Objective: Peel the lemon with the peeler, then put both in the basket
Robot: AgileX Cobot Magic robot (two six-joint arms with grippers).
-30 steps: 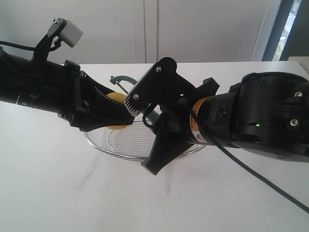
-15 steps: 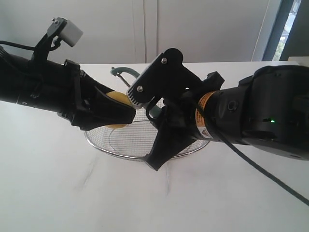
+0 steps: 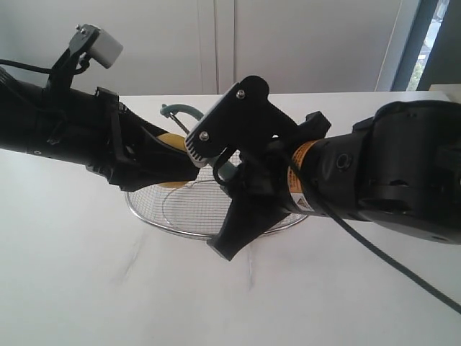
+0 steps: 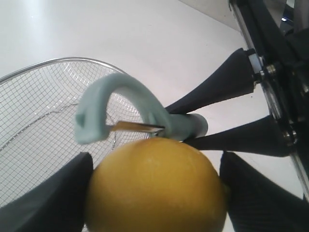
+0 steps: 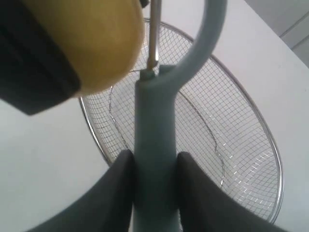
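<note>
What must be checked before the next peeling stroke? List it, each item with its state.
1. Lemon clamped between the left gripper fingers: ok.
2. Peeler handle held firmly in the right gripper: ok.
3. Blade set against the lemon's skin: cannot tell; it sits right at the top edge, and contact is not visible.
4. Basket lying below the lemon and peeler to catch peel: ok.
5. Peel already coming off: not ok on the side that shows, where the skin looks whole; the far side is hidden.
</note>
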